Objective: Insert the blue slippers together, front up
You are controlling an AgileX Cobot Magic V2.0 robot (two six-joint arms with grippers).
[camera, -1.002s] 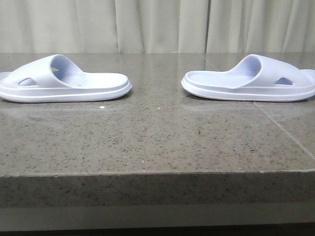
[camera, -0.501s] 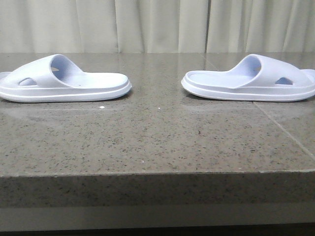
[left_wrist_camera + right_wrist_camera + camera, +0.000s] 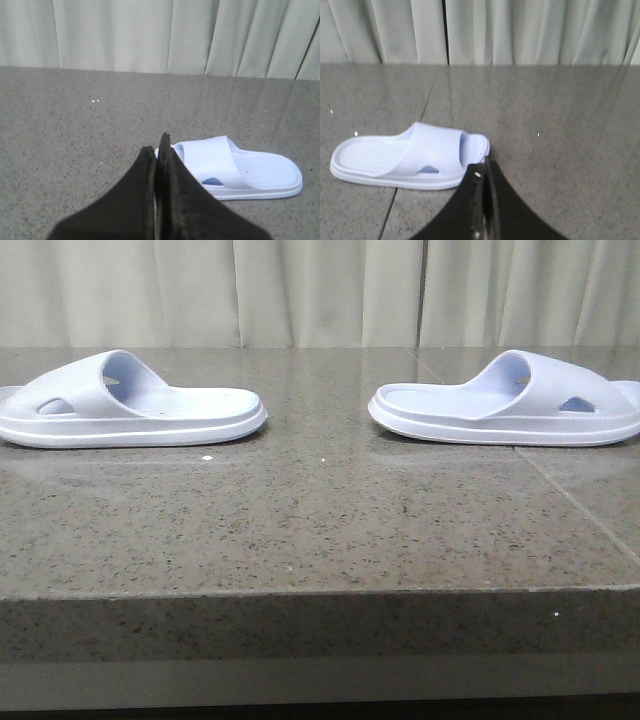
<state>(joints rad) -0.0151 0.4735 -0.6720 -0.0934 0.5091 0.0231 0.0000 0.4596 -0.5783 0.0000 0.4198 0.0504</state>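
Front view: blue slippers [image 3: 130, 405] apart; left end effector [image 3: 159, 150], right end effector [image 3: 485, 167] clenched empty

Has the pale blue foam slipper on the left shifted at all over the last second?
No. The pale blue foam slipper on the left keeps its place: its heel end sits just as far from the white speck on the stone tabletop.

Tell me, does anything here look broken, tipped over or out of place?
Nothing stands out. The left slipper and the right slipper both lie flat on their soles on the stone table, apart, heels towards each other, with no visible damage. The left gripper and right gripper are shut and hold nothing.
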